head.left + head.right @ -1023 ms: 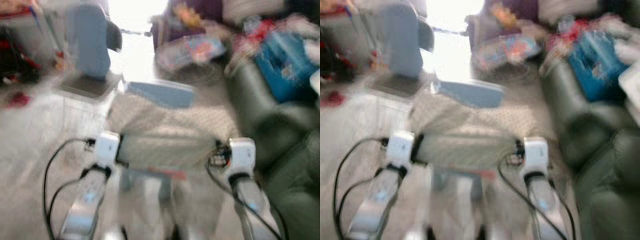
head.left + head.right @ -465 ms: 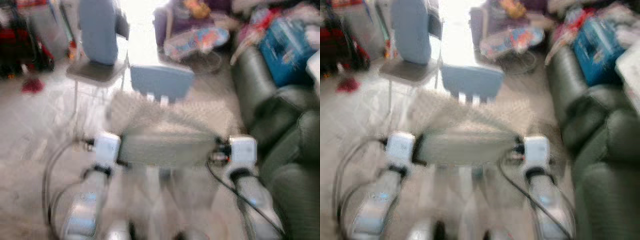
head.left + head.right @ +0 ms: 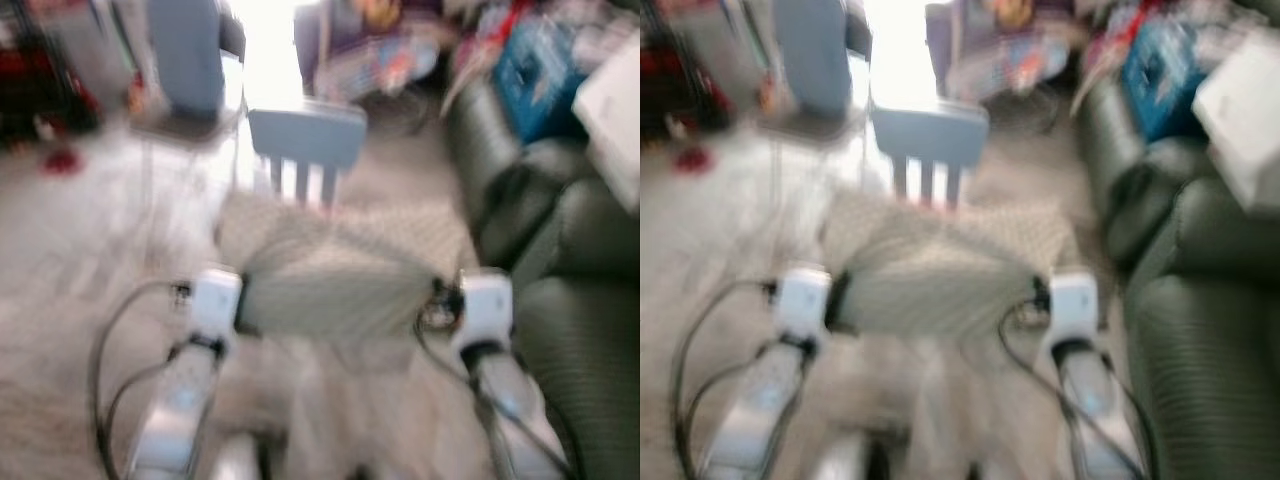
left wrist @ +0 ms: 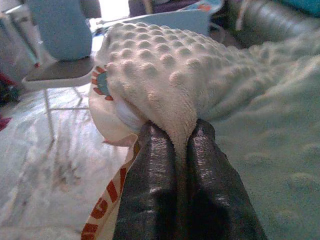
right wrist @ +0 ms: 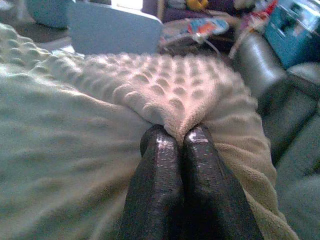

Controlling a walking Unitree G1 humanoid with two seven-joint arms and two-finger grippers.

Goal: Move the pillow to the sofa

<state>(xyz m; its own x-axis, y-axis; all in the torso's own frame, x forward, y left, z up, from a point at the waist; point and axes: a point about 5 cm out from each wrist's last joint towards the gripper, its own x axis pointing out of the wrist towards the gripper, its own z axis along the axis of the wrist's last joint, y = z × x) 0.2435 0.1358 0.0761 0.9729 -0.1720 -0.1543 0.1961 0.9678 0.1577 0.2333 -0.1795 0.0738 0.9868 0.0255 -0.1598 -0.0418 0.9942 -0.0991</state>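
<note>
1. Two silver arms reach forward side by side from the robot's body, wrists level, with the pillow [image 3: 330, 280] stretched between them in front of the robot and above the floor [image 3: 70, 240].
2. Left end effector [image 4: 175, 145]: its two black fingers [image 4: 152, 165] are clenched on a fold at one end of the pillow's cream, bumpy cover; a strip of fabric with orange lettering hangs beside the fingers.
3. Right end effector [image 5: 181, 142]: its fingers [image 5: 160, 165] are pinched together on a fold of the same bumpy cover at the opposite end.
4. Black cables loop from both forearms near the wrists.
5. Dark green sofa [image 3: 580, 300] lies to the robot's right, near the right arm; the pillow is not on it.
6. On the far part of the sofa rests a blue box [image 3: 535, 65] among blurred, colourful clutter, and a white object [image 3: 610, 100] lies closer in; what the box holds cannot be made out.
7. Ahead of the pillow stands a pale blue chair [image 3: 305, 140], with another blue-backed chair [image 3: 185, 60] further off to the left.
</note>
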